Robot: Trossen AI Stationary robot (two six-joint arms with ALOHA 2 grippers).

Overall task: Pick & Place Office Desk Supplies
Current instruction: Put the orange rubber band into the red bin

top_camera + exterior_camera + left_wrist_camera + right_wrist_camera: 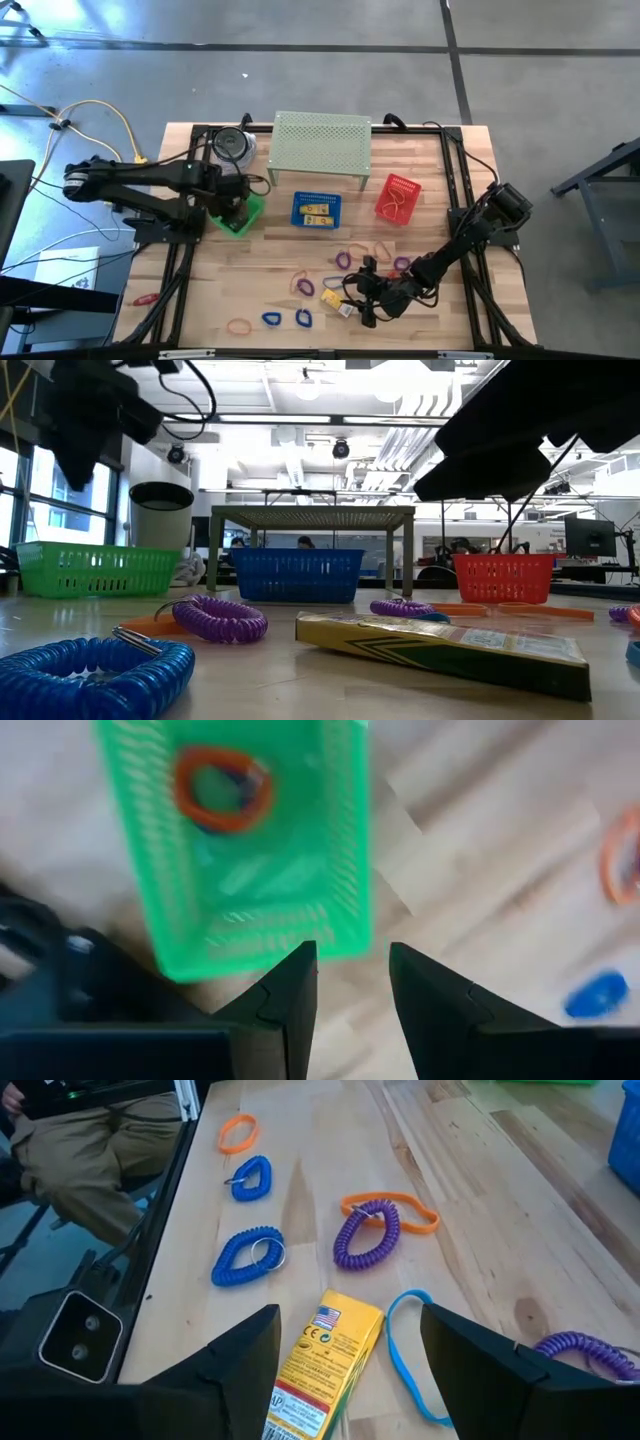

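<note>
The desk supplies lie loose on the wooden table's near half: blue coil loops (247, 1255), three purple coil loops (365, 1235), orange bands (238, 1130) and a thin blue band (410, 1350). A yellow box (325, 1360) lies flat, its near end below the fingers of my open right gripper (348, 1312), which do not touch it. My left gripper (352, 955) hangs open and empty above the near rim of the green basket (250, 850). An orange band (222, 788) lies on the basket's floor.
A blue basket (316, 208) with yellow boxes and a red basket (397, 197) stand mid-table in front of a green mesh shelf (322, 145). A black frame runs along the table's edges. A seated person (70, 1150) is beside the table's edge.
</note>
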